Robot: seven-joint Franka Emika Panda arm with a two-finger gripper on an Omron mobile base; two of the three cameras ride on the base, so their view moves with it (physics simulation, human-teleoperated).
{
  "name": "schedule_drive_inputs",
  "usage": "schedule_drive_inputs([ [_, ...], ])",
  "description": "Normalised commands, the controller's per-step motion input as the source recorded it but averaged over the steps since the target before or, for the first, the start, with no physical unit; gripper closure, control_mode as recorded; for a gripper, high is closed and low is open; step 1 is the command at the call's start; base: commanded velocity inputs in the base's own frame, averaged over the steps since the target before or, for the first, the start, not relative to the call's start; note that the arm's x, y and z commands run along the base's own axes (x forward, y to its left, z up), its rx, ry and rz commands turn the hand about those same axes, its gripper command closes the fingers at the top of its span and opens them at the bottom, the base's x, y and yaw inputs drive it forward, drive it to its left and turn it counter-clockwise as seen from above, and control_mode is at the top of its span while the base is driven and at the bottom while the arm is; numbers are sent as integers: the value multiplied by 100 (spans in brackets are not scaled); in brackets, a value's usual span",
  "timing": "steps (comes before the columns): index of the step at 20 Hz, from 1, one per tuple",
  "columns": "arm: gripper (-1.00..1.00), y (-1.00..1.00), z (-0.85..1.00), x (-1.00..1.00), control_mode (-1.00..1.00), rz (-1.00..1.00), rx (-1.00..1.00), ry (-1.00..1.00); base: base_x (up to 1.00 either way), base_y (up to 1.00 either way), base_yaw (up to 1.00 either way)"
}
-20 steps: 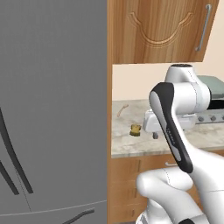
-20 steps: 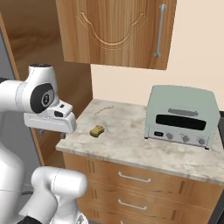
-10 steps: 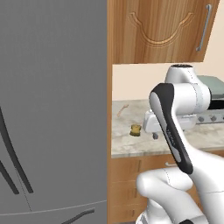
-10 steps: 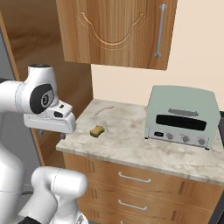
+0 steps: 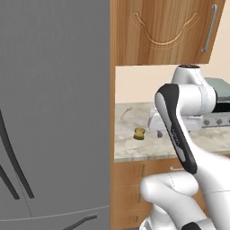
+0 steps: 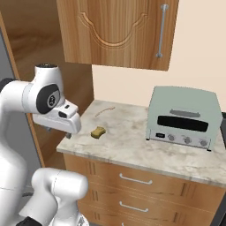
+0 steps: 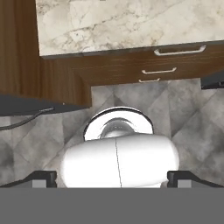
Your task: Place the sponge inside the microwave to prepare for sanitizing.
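Observation:
The sponge (image 5: 139,133) (image 6: 98,132), a tiny yellow-olive block, lies on the marble counter (image 6: 132,145) near its left front corner. My gripper (image 6: 67,133) (image 5: 157,131) hangs just left of the sponge, over the floor in front of the counter, pointing down and apart from it. In the hand view the two dark fingertips (image 7: 43,177) stand wide apart at the bottom corners with nothing between them, and the view looks down at the floor and the counter's edge (image 7: 131,22). The microwave is out of view.
A thin beige stick (image 6: 104,110) lies behind the sponge. A grey-green toaster oven (image 6: 183,117) stands at the counter's right. A wooden wall cabinet (image 6: 119,31) hangs above. A tall grey fridge (image 5: 54,112) and a wooden side panel border the left; drawers (image 6: 132,194) sit below.
The arm has shifted very slightly upward; the sponge has stayed in place and the gripper has stayed open.

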Motion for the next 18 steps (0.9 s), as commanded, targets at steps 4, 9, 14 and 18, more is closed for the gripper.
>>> schedule_drive_inputs([
  [4,-100,-1,0,45,-100,-16,0,0,0,0,0],
  [9,-100,-1,-1,49,-100,-3,0,-1,0,0,0],
  [14,-100,-3,-25,56,-100,0,2,-10,0,0,0],
  [18,-100,0,-28,59,-100,0,0,-5,0,0,0],
])
